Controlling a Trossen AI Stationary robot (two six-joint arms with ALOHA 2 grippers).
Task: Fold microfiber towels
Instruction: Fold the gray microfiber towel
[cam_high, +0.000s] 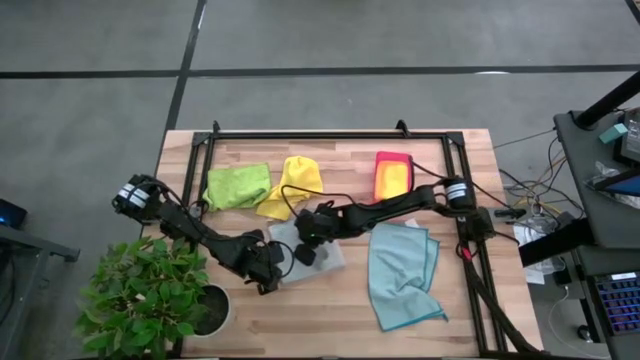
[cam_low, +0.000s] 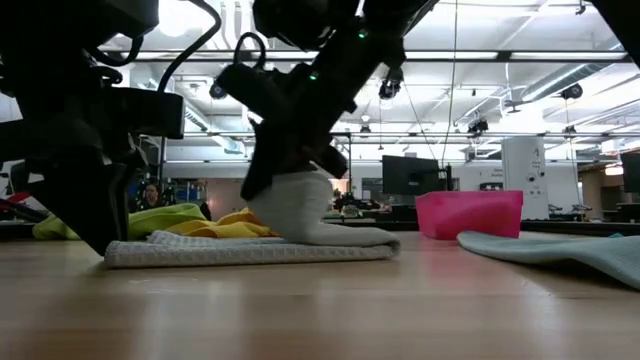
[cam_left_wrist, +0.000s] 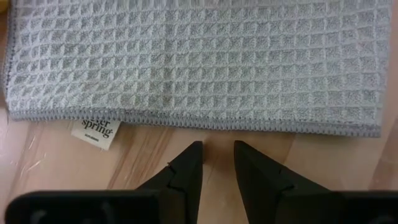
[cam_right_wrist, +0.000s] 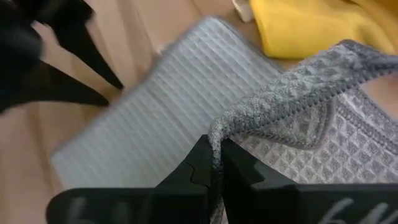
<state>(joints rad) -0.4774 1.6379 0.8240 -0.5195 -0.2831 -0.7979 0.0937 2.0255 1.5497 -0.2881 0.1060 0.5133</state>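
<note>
nearest the front edge of the wooden table (cam_high: 300, 320), the left gripper (cam_left_wrist: 216, 158) stands low over the bare wood just beside the hemmed edge of the grey towel (cam_left_wrist: 199, 62), its two dark fingers a little apart and holding nothing. a small white label (cam_left_wrist: 95, 132) sticks out from under that hem beside the fingers. in the low view this gripper reaches down to the tabletop at the near corner of the flat grey cloth.

just beyond, the right gripper (cam_right_wrist: 214, 163) is clamped on an edge of the same grey towel, the hem pinched between its closed fingers and lifted so that part of the cloth rises in a fold above the rest, which lies flat on the wood. the low view shows this raised hump of cloth hanging from the gripper while the rest stays spread on the table.

to the right of the grey towel, a light blue towel (cam_high: 400, 275) lies loosely spread with one corner turned over. farther back, a yellow towel (cam_high: 292, 185) sits crumpled, touching a lime green towel (cam_high: 237, 186) on its left. well to their right, near the back rail, rests the pink-red tray (cam_high: 393, 175).
</note>
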